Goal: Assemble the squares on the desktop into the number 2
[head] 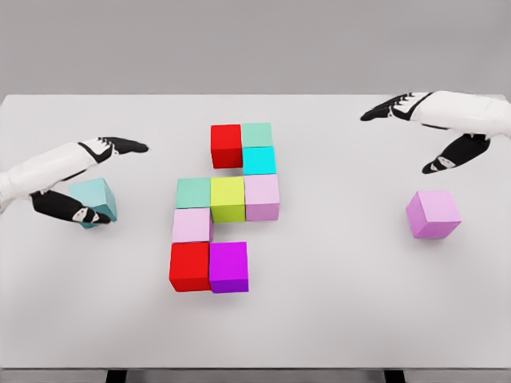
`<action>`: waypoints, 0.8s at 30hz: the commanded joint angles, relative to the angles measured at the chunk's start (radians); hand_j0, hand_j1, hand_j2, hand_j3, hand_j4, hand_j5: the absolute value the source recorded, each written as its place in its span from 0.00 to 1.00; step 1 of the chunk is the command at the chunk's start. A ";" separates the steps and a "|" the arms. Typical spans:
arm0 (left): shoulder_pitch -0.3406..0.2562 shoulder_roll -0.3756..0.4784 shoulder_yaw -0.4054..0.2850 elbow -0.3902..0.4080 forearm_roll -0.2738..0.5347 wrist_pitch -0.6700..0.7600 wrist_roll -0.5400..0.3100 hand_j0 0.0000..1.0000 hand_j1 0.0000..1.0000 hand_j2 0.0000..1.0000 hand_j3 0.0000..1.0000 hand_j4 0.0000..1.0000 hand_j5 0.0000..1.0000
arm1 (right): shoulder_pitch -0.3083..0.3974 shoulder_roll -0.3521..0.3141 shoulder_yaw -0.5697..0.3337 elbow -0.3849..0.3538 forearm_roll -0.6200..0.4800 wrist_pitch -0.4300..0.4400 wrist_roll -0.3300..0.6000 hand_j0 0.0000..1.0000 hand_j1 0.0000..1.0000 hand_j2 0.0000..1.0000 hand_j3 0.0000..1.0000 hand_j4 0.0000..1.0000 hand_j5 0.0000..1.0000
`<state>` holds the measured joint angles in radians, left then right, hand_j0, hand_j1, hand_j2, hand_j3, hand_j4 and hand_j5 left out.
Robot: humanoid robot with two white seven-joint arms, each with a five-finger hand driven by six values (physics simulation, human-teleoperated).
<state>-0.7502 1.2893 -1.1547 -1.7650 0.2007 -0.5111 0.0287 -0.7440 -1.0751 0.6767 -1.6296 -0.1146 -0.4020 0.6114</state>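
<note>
Left robot hand (pixel 84 187) is open over the teal cube (pixel 94 199); right robot hand (pixel 435 132) hangs open, just far of the pink cube (pixel 433 214).

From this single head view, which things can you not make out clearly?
- Teal cube, head view: the left hand covers its lower left, so real contact cannot be confirmed.
- Both forearms, head view: cut off by the left and right picture edges.
- Right hand, head view: its height above the table cannot be judged.
- Rear faces of the assembled cubes, head view: hidden by the cubes themselves.
</note>
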 commanded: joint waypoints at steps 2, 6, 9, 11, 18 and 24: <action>0.000 0.031 0.003 -0.001 0.011 0.089 -0.032 1.00 1.00 1.00 1.00 1.00 1.00 | 0.009 -0.023 0.001 -0.001 -0.097 0.153 -0.001 1.00 1.00 1.00 1.00 1.00 1.00; -0.001 0.024 0.006 -0.001 0.014 0.169 -0.130 1.00 1.00 1.00 1.00 1.00 1.00 | 0.029 -0.077 0.001 -0.010 -0.204 0.264 -0.001 1.00 1.00 1.00 1.00 1.00 1.00; -0.008 0.030 0.030 -0.001 0.097 0.238 -0.251 1.00 1.00 1.00 1.00 1.00 1.00 | 0.049 -0.085 0.001 -0.018 -0.206 0.322 -0.001 1.00 1.00 1.00 1.00 1.00 1.00; -0.008 0.031 0.067 -0.001 0.144 0.301 -0.410 1.00 1.00 1.00 1.00 1.00 1.00 | 0.051 -0.100 0.004 -0.033 -0.201 0.359 -0.001 1.00 1.00 1.00 1.00 1.00 1.00; -0.003 0.021 0.130 0.001 0.151 0.298 -0.461 1.00 1.00 1.00 1.00 1.00 1.00 | 0.048 -0.129 0.015 -0.052 -0.194 0.391 -0.001 1.00 1.00 1.00 1.00 1.00 1.00; 0.012 0.004 0.173 0.001 0.135 0.319 -0.395 1.00 1.00 1.00 1.00 1.00 1.00 | 0.051 -0.129 0.067 -0.052 -0.191 0.502 -0.001 1.00 1.00 1.00 1.00 1.00 1.00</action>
<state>-0.7363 1.2991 -0.9931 -1.7639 0.3370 -0.2030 -0.3933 -0.6934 -1.2019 0.7310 -1.6805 -0.3031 0.0616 0.6111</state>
